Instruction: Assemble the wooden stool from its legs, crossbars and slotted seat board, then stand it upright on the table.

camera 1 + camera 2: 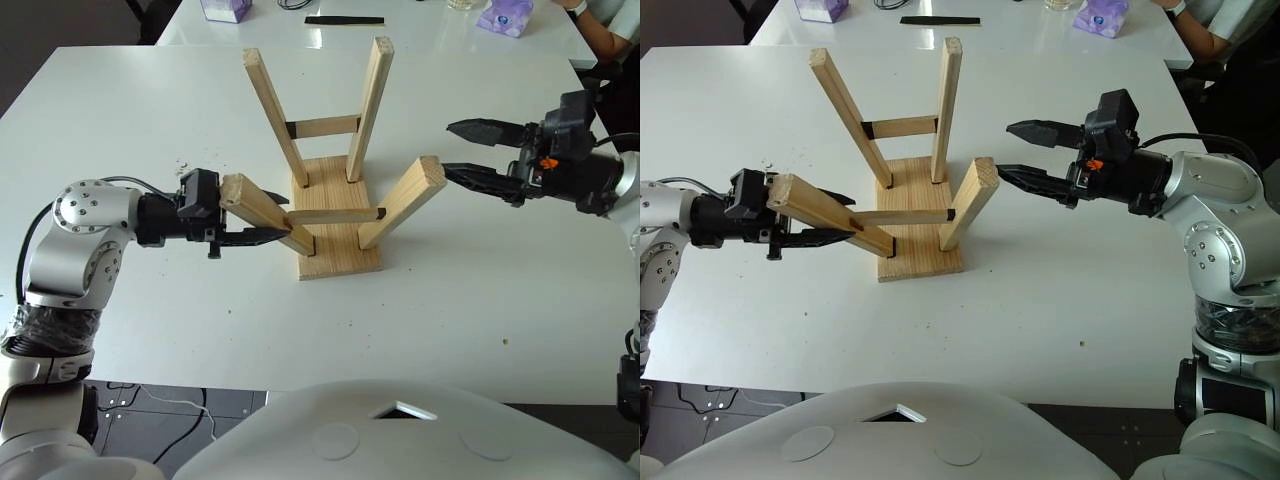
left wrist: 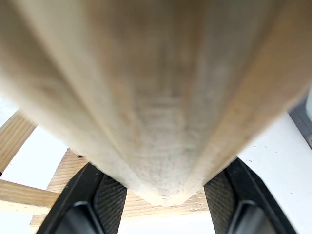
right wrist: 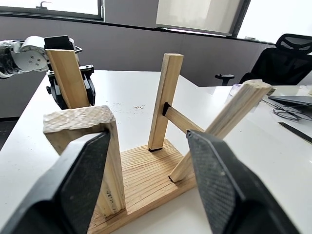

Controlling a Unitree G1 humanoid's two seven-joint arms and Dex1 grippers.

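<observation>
A white table (image 1: pixel 120 120) carries the stool upside down: the seat board (image 1: pixel 340 258) lies flat at its middle, four legs rising from it. The far-left leg (image 1: pixel 272 115) and far-right leg (image 1: pixel 370 105) splay outward, joined by a crossbar (image 1: pixel 322 126). The near-left leg (image 1: pixel 262 208) and near-right leg (image 1: pixel 405 200) splay outward, linked by a second crossbar (image 1: pixel 335 215). The wood looks light, stiff and dry, not slippery, but the joints seem loose, so each leg is probably best gripped across its flat sides. The left gripper (image 1: pixel 268 218) clamps the near-left leg near its free end. The right gripper (image 1: pixel 1005 148) gapes wide, holding nothing, just beside the near-right leg's top.
</observation>
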